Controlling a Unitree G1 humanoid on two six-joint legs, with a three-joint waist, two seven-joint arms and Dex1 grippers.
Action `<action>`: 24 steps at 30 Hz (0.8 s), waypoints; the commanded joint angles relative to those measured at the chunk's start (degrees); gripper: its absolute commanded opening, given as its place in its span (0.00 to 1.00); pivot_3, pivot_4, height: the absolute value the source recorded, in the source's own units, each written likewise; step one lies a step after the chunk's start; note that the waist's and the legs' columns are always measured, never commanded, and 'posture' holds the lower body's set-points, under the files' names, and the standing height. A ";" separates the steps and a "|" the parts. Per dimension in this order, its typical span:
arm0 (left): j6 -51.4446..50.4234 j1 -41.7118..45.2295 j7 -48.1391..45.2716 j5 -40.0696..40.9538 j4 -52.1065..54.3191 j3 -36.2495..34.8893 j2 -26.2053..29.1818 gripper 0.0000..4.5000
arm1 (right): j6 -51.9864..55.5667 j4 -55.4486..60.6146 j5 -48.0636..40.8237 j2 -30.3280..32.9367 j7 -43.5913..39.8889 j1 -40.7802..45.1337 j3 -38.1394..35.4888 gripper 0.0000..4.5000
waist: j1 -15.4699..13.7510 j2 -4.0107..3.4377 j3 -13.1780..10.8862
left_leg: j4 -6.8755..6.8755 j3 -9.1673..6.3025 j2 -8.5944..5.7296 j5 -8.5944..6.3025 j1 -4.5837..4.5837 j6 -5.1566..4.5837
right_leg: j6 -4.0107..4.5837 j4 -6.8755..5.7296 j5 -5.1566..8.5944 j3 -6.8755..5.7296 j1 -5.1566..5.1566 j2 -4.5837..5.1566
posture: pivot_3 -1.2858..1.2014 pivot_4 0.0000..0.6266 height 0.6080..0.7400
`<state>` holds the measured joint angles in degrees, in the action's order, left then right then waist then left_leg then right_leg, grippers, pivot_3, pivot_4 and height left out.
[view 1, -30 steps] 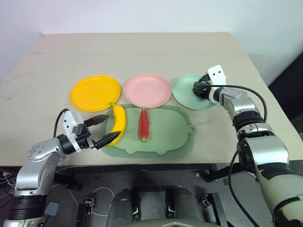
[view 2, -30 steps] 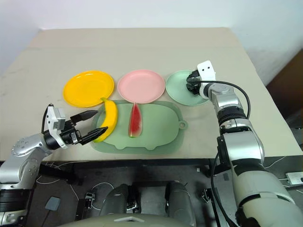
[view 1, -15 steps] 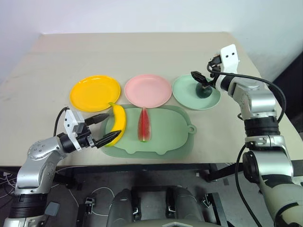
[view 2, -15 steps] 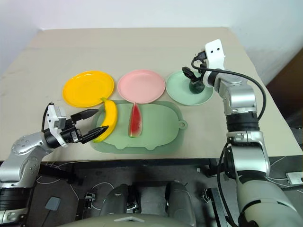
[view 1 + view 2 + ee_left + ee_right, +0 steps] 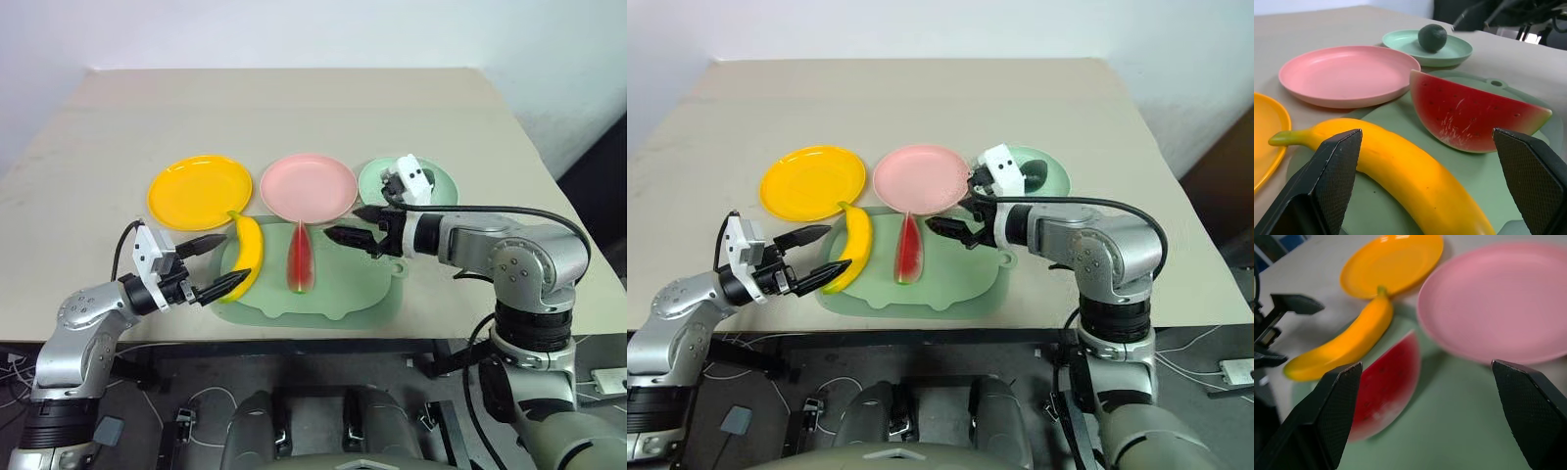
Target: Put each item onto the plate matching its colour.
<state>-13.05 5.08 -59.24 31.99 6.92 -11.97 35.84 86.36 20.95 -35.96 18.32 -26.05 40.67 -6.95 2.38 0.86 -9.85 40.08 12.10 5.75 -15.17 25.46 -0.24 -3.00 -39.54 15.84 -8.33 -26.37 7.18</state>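
Observation:
The yellow banana (image 5: pixel 245 253) and the red watermelon wedge (image 5: pixel 298 257) lie on a pale-green mat (image 5: pixel 353 284). Behind the mat stand the yellow-orange plate (image 5: pixel 199 192), the pink plate (image 5: pixel 308 186) and the mint green plate (image 5: pixel 1055 182), which holds the dark green avocado (image 5: pixel 1034 174). My left gripper (image 5: pixel 235 257) is open at the mat's left edge, its fingers either side of the banana's near end without closing on it. Above the mat's right half hangs my right gripper (image 5: pixel 341 221), open and empty, pointing toward the watermelon (image 5: pixel 1386 387).
The beige table (image 5: pixel 294 108) stretches well beyond the plates. Its front edge runs just below the mat. My right forearm (image 5: pixel 470 240) reaches across in front of the mint green plate.
My right gripper drew away from the avocado on the mint green plate and swung toward me and left to hover over the mat beside the watermelon. The left arm kept still.

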 commanded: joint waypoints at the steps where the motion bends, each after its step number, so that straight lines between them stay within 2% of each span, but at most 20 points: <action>1: -0.06 -0.52 -1.01 1.04 2.22 -1.04 1.24 1.00 | 5.93 -0.20 -4.12 -2.98 3.39 2.95 -1.83 0.99 | 0.03 0.00 0.00 | -0.01 0.00 0.00 0.00 0.00 0.00 | 0.00 0.00 0.00 0.00 0.00 0.00 | 0.52 0.24 0.66; 8: -0.70 -0.51 -1.08 1.28 2.66 -1.86 2.42 1.00 | 6.14 -7.32 -10.68 -6.92 13.04 6.57 2.89 0.99 | 0.13 0.00 0.00 | -0.02 0.02 -0.01 0.00 0.00 0.00 | 0.00 0.01 0.00 0.00 -0.01 -0.01 | 0.52 0.24 0.66; 13: -1.44 -0.38 -0.52 1.39 3.27 -1.60 2.60 1.00 | 6.14 -13.61 -11.89 -9.25 18.72 10.00 4.46 0.99 | 0.07 0.01 0.00 | -0.02 0.03 -0.01 0.00 0.02 0.00 | 0.00 0.02 0.00 0.00 -0.01 -0.01 | 0.52 0.24 0.66; 17: -2.53 -0.22 0.55 1.63 4.53 -1.24 2.31 1.00 | 6.14 -18.72 -7.62 -11.09 21.64 12.84 7.77 0.99 | 0.18 0.01 0.00 | -0.02 0.03 -0.01 0.00 0.02 0.00 | 0.00 0.02 0.00 0.00 -0.01 -0.01 | 0.52 0.24 0.66; 24: -4.29 -0.79 2.49 2.06 7.33 -1.48 2.23 1.00 | 4.99 -22.60 -1.27 -11.43 20.22 13.61 15.17 0.99 | 0.17 0.01 0.01 | -0.04 0.03 0.00 0.00 0.04 0.00 | 0.00 0.03 0.00 0.00 -0.02 -0.02 | 0.52 0.24 0.66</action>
<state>-17.20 4.58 -57.28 33.19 11.59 -12.42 37.69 92.03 -1.40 -38.96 7.30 -5.10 52.73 6.52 2.55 0.87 -9.85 40.04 12.13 5.75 -15.17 25.49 -0.23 -3.01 -39.51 15.84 -8.33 -26.39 7.16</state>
